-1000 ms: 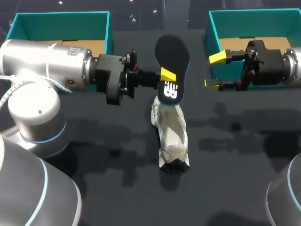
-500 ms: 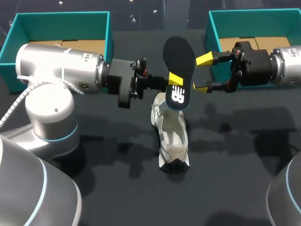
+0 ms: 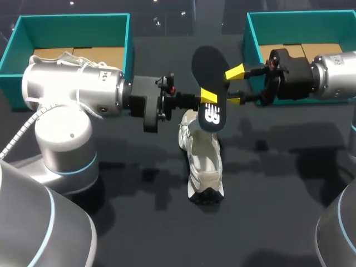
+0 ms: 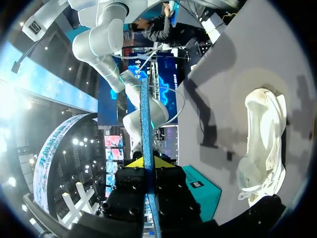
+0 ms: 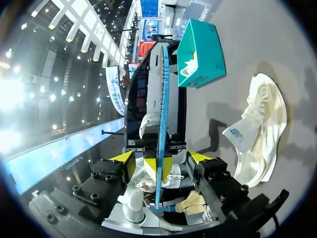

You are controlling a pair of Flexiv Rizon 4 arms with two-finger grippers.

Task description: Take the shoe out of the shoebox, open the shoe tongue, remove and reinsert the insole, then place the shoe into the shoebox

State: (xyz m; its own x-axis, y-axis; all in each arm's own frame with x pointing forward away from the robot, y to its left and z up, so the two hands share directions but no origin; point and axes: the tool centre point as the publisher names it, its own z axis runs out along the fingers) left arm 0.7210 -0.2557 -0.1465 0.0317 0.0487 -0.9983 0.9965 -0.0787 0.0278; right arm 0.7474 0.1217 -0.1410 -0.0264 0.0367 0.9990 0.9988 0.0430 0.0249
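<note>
A white shoe (image 3: 203,161) lies on the dark table, heel toward the front edge. Above its toe hangs the black insole (image 3: 208,78), nearly upright, with my left gripper (image 3: 207,95) shut on its lower half. The left wrist view shows the insole (image 4: 144,124) edge-on, clamped by that gripper (image 4: 148,168), with the shoe (image 4: 262,144) off to the side. My right gripper (image 3: 233,86) has come in from the right and is open, its yellow tips straddling the insole's right edge. In the right wrist view the insole (image 5: 162,124) stands between the fingers (image 5: 124,164) with a gap on each side.
Two teal shoeboxes stand at the back, one on the left (image 3: 72,25) and one on the right (image 3: 300,22). The left box (image 5: 200,47) holds another white shoe (image 3: 72,57). The table in front of the shoe is bare dark cloth.
My right arm has moved left to the insole and its fingers have narrowed around it. My left arm has shifted a little right, still holding the insole. The shoe has stayed put.
</note>
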